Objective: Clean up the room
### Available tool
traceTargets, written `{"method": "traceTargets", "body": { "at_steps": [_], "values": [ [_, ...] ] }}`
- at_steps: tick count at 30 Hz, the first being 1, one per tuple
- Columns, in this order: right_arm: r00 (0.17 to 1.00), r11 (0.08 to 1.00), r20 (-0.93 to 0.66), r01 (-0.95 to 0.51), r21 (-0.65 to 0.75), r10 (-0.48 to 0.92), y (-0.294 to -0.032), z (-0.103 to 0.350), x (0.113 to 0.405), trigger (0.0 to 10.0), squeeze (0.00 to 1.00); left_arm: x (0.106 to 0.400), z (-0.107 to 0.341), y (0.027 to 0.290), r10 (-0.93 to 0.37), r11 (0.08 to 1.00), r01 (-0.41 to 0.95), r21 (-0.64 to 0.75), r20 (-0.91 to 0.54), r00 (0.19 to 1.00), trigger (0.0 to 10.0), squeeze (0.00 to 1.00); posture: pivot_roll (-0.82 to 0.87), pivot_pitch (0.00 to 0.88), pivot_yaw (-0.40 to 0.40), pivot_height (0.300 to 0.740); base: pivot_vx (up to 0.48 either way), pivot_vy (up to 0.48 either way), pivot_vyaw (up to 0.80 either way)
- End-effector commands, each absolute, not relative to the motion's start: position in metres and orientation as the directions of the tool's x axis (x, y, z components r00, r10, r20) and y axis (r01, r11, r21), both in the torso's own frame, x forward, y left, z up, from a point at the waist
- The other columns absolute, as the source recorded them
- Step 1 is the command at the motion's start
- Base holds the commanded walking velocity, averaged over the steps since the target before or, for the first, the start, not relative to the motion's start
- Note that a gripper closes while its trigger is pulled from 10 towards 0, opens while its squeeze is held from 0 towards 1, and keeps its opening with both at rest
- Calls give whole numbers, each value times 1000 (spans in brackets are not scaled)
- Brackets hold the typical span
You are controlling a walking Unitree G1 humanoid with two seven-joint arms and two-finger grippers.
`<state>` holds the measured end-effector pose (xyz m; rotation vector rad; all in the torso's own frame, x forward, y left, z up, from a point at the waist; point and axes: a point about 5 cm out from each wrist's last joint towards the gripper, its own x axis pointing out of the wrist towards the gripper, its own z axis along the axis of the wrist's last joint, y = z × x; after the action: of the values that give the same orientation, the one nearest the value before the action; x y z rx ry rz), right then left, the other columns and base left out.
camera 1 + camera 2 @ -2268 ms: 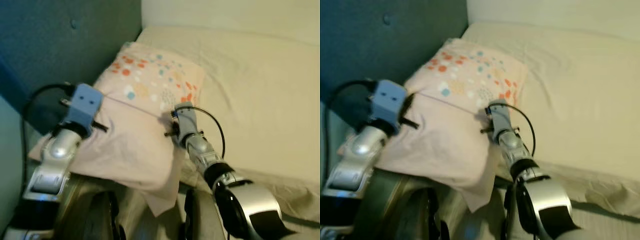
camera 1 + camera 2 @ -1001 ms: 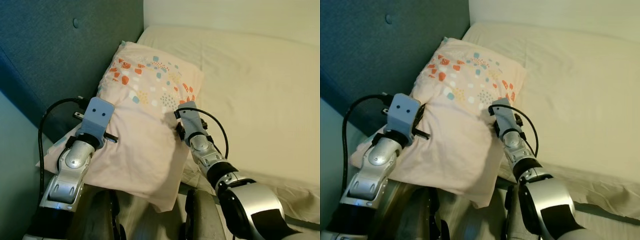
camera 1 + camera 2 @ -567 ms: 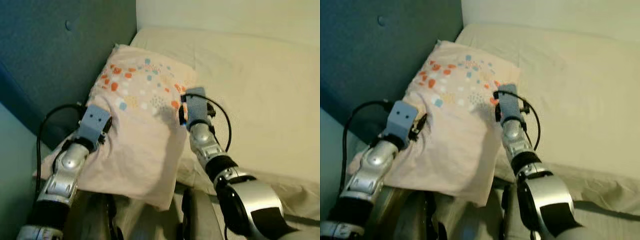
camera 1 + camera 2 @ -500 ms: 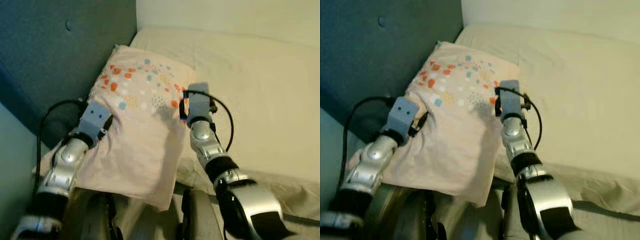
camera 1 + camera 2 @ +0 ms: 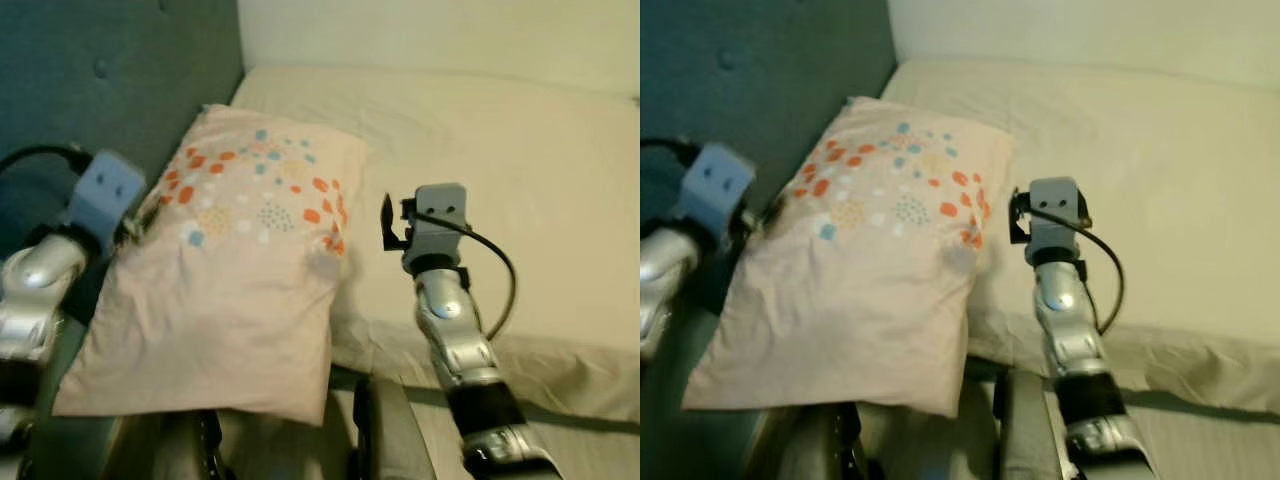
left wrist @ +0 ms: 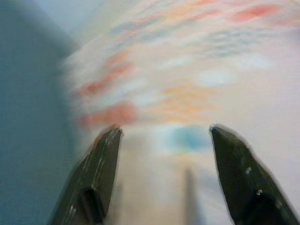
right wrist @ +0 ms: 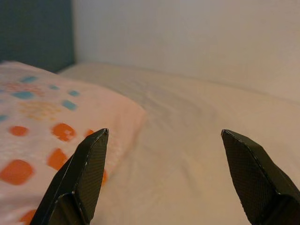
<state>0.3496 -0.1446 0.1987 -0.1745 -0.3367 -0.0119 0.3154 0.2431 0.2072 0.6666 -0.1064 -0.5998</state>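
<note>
A pale pink pillow (image 5: 235, 270) with orange, blue and yellow spots on its upper half lies flat on the cream-sheeted bed (image 5: 500, 160); everything here is placed against it. Its far short edge sits close to the corner where the dark teal headboard (image 5: 90, 70) meets the pale wall (image 5: 450, 35), and its left long edge runs along the headboard side of the bed. Its near end hangs out past the edge of the mattress. The left gripper (image 6: 164, 140) hangs at the pillow's left edge, about level with the spotted patch, its two black fingers (image 6: 96, 176) spread wide with nothing between them; the left wrist view is blurred, yet the spotted cloth shows just beyond the tips. The right gripper (image 7: 164, 154) is off the pillow's right edge, just beside the orange spots there and over the bare sheet; its fingers (image 7: 82, 173) are likewise wide apart and grip nothing. From the head camera its grey wrist block (image 5: 435, 220) stands clear of the cloth, with a black cable (image 5: 495, 270) looping off it on the side away from the pillow. Neither gripper visibly touches the pillow.
</note>
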Motion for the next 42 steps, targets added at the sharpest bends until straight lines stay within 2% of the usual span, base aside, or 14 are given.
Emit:
{"method": "traceTargets", "body": {
  "at_steps": [1, 2, 3, 8, 9, 12, 15, 17, 20, 24, 27, 36, 38, 42],
  "values": [
    [949, 986, 312, 11, -164, 41, -146, 194, 344, 10000, 0, 301, 190, 228, -668, 504, 650, 569, -220, 711, 2157, 0, -79, 192, -31, 577, 0, 0, 0],
    [949, 986, 312, 11, -164, 41, -146, 194, 344, 10000, 0, 301, 190, 228, -668, 504, 650, 569, -220, 711, 2157, 0, -79, 192, -31, 577, 0, 0, 0],
    [950, 987, 310, 12, -162, 39, -149, 193, 342, 10000, 0, 285, 171, 217, -715, 418, 745, 521, -317, 623, 0, 0, -78, 193, -29, 577, 0, 0, 0],
    [955, 988, 297, 37, -149, 9, -159, 197, 337, 10000, 0, 241, 107, 178, -789, 202, 915, 348, -495, 363, 0, 0, -75, 194, -29, 577, 0, 0, 0],
    [955, 988, 297, 37, -149, 9, -159, 197, 337, 10000, 0, 241, 107, 178, -789, 202, 915, 348, -495, 363, 0, 0, -75, 194, -29, 577, 0, 0, 0],
    [954, 988, 299, 32, -151, 15, -161, 204, 335, 10000, 0, 226, 80, 171, -769, 95, 952, 290, -586, 256, 0, 0, -88, 202, -25, 577, 0, 0, 0],
    [953, 988, 302, 24, -155, 24, -161, 207, 333, 10000, 0, 222, 69, 167, -756, 69, 957, 283, -611, 235, 0, 0, -88, 202, -25, 577, 0, 0, 0],
    [953, 988, 302, 20, -155, 28, -161, 208, 332, 10000, 0, 226, 64, 162, -761, 114, 945, 306, -585, 281, 0, 0, -88, 207, -24, 577, 0, 0, 0],
    [951, 988, 308, 18, -153, 30, -161, 212, 331, 10000, 0, 239, 43, 146, -713, 210, 881, 425, -550, 435, 0, 0, -95, 214, -29, 577, 0, 0, 0],
    [950, 988, 311, 22, -150, 26, -161, 214, 330, 10000, 0, 246, 30, 140, -662, 254, 857, 449, -565, 492, 0, 0, -102, 223, -32, 577, 0, 0, 0],
    [949, 988, 314, 26, -152, 24, -161, 218, 328, 10000, 0, 271, 26, 139, -530, 274, 740, 614, -546, 649, 0, 0, -114, 240, -31, 577, 0, 0, 0],
    [954, 988, 300, 37, -151, 10, -163, 219, 322, 10000, 0, 303, 35, 159, -366, 264, 628, 732, -526, 768, 0, 0, -119, 267, -13, 577, 0, 0, 0],
    [957, 988, 291, 46, -148, -1, -164, 217, 319, 10000, 0, 325, 56, 170, -308, 279, 511, 813, -428, 850, 0, 0, -117, 274, -4, 577, 0, 0, 0],
    [958, 988, 287, 52, -145, -9, -164, 216, 317, 10000, 0, 339, 71, 172, -281, 283, 434, 855, -359, 890, 0, 0, -119, 279, 3, 577, 0, 0, 0]
  ]
}}
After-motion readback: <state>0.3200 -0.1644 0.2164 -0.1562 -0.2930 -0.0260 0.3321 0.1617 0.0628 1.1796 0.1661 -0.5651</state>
